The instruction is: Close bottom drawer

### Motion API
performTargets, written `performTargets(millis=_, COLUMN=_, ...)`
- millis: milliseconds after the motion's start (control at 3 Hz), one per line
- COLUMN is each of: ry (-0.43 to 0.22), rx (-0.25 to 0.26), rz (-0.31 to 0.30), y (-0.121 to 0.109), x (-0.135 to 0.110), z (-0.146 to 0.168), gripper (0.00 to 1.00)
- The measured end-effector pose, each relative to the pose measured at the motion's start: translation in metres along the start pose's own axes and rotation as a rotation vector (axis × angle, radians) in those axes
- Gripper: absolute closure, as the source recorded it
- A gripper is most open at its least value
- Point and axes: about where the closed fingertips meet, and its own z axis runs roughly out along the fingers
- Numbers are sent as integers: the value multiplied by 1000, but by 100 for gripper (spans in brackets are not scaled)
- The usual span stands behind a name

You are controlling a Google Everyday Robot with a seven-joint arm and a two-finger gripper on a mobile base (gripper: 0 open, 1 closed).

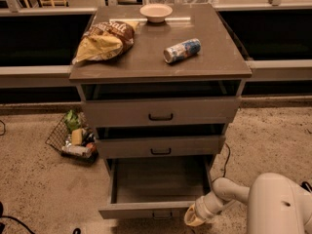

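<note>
The bottom drawer (156, 182) of the grey-brown cabinet is pulled far out, its wide shallow tray empty; its flat front (146, 210) with a small dark handle (161, 213) lies near the bottom edge of the view. My gripper (191, 219) is at the right end of that front, low at the bottom edge, reached by the white arm (229, 194) from the lower right. The middle drawer (161, 146) and top drawer (161, 112) stand slightly out.
On the cabinet top (214, 62) lie a chip bag (105, 40), a bowl (156, 12) and a can on its side (182, 50). A wire basket of items (73, 138) sits on the floor at the left. A cable (225, 160) hangs at the right.
</note>
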Motion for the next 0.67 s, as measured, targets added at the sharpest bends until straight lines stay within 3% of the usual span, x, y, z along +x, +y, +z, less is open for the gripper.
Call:
performTargets(millis=333, ry=4, rx=16, rz=-10, y=-4, x=2, z=0, gripper=88)
performTargets(millis=667, ry=4, rx=16, rz=-10, y=-4, x=2, z=1, gripper=64)
